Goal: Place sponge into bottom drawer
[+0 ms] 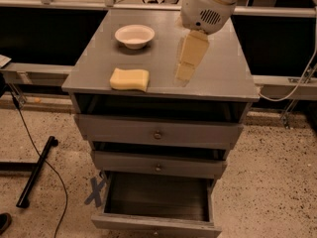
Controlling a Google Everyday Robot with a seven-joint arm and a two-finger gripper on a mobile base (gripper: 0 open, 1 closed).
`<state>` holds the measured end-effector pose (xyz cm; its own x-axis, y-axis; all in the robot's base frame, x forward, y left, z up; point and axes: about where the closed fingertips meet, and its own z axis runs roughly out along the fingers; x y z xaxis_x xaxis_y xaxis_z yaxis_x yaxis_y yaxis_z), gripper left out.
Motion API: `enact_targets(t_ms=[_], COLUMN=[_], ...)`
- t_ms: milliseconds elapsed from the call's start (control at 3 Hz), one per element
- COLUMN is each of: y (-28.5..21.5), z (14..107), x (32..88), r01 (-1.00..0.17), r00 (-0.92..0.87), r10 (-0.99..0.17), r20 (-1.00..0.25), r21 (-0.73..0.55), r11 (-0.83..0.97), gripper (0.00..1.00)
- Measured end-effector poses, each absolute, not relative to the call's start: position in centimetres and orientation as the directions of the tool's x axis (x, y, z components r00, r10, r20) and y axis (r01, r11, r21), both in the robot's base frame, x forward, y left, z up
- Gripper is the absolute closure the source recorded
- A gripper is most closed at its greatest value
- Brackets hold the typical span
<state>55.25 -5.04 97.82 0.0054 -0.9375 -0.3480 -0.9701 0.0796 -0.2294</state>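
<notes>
1. From my remote seat I see the pale yellow claw (183,72) hanging from the rounded white wrist housing (205,6), over the right-centre part of the grey wooden counter (225,71) that tops the cabinet. Whether it is above the surface or touching it, I cannot say.
2. I cannot tell how far the claw is open. It has no hold of the task's thing, which lies apart from it.
3. The small pale yellow foam sponge (129,79) lies flat near the counter's front edge, towards the left corner.
4. This is the relation my next move turns on. In the camera view the sponge lies to the left of the claw and slightly nearer the front edge, with bare counter between them. Its long axis runs left to right, roughly parallel to that edge, so I judge a grasp across the short side would suit.
5. The round cream-white bowl (134,35) stands further back on the left, behind the sponge and off the direct path.
6. The wide shallow grey bottom drawer (158,198) is pulled out, its dark interior showing. I judge the task barely begun: reach and pick-up come first.
</notes>
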Motion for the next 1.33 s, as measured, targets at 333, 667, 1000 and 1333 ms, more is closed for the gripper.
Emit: enact_targets(t_ms=[333,667,1000,1333], y=[-4.5,0.2,2.5,4.8], z=[97.6,94.1,91.4,89.3], x=[55.7,58.5,60.8,62.5], r01=[-0.973,-0.981,-0.976,-0.974], r00=[0.017,0.03,-0.007,-0.03], r10=[-0.931,-0.938,-0.945,-0.939], r20=[-0.364,-0.345,-0.327,-0.342], r21=[-0.22,-0.189,-0.205,-0.199], r11=[0.068,0.039,0.078,0.104], gripper=[0.0,0.0,0.0,0.0])
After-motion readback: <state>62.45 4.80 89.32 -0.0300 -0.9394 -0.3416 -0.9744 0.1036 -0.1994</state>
